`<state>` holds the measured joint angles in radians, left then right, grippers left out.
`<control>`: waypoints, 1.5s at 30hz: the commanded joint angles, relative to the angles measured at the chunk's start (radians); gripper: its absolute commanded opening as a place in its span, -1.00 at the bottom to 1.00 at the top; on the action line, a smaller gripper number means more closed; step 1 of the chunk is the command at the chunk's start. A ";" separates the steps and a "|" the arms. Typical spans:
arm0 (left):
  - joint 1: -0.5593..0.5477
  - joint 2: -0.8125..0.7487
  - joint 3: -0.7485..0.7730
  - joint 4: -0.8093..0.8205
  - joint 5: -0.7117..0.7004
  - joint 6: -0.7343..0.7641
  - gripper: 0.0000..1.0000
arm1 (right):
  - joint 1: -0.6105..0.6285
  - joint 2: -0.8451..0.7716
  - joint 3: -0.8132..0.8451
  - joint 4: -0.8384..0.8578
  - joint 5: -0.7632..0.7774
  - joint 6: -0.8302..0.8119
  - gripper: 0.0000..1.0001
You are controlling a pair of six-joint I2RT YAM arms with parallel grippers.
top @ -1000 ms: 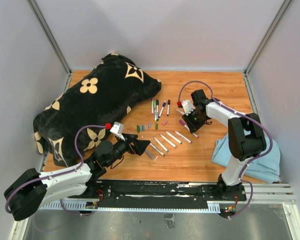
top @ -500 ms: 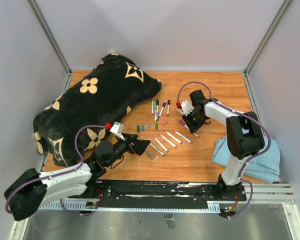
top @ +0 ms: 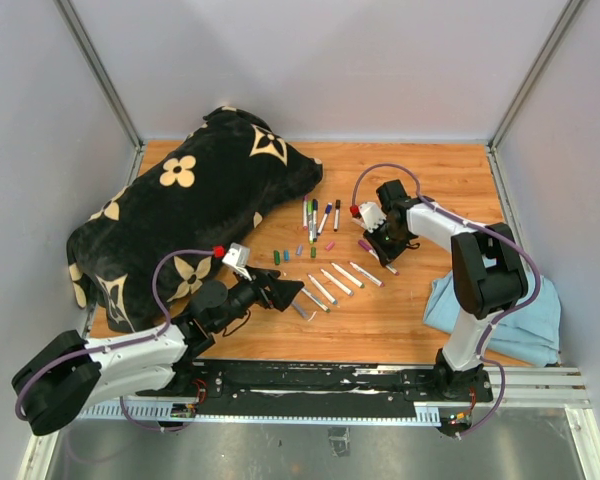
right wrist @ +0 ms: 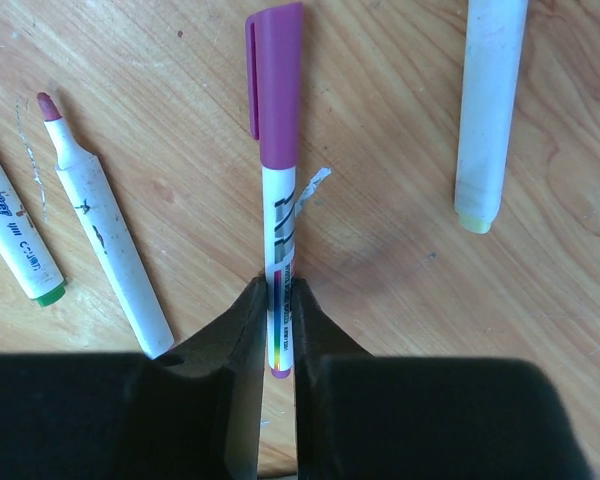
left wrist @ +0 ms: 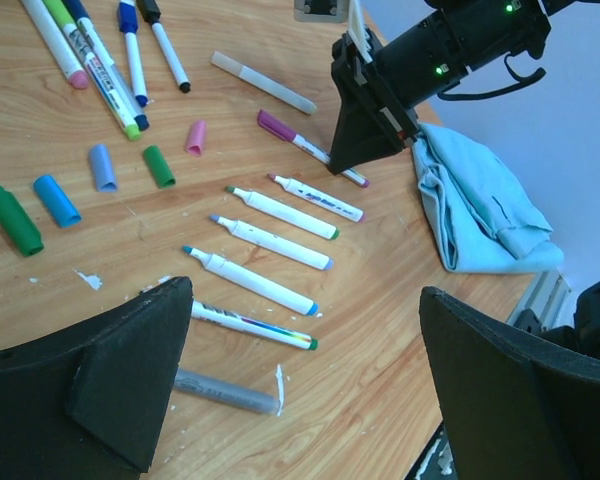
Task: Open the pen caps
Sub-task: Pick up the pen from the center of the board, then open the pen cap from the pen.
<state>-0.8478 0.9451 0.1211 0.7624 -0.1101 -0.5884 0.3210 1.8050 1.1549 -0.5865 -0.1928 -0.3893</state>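
Note:
My right gripper (right wrist: 280,320) is shut on the tail end of a white marker barrel. The marker's purple cap (right wrist: 276,70) is still on and points away from me, and the marker lies low on the wood (top: 366,245). My left gripper (left wrist: 305,300) is open and empty, hovering over a row of uncapped white markers (left wrist: 280,210) and a grey marker (left wrist: 225,392). Loose caps lie nearby: green (left wrist: 10,218), blue (left wrist: 56,199), light blue (left wrist: 100,166), green (left wrist: 159,165) and pink (left wrist: 195,136). Several capped markers (top: 320,215) lie at the back.
A black cushion with beige flowers (top: 190,200) fills the left of the table. A light blue cloth (top: 500,310) lies at the right front. A pale barrel with a yellowish end (right wrist: 490,110) lies right of the held marker, and an uncapped red-tipped marker (right wrist: 100,240) lies to its left.
My right gripper has stayed in place while closing on the purple-capped marker. The left arm has barely moved.

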 commanded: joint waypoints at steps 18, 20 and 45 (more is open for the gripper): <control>-0.002 0.204 0.010 0.298 0.105 -0.118 0.99 | 0.012 -0.071 -0.009 -0.001 -0.033 -0.025 -0.99; -0.002 0.232 0.018 0.323 0.108 -0.125 0.99 | 0.012 -0.081 -0.012 0.003 -0.038 -0.025 -0.99; 0.079 0.801 0.353 0.669 0.136 -0.267 0.91 | 0.011 -0.296 -0.069 0.054 -0.299 -0.013 -0.99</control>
<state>-0.7795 1.6680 0.4198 1.2816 0.0391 -0.8169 0.3210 1.5715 1.1110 -0.5510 -0.3752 -0.3977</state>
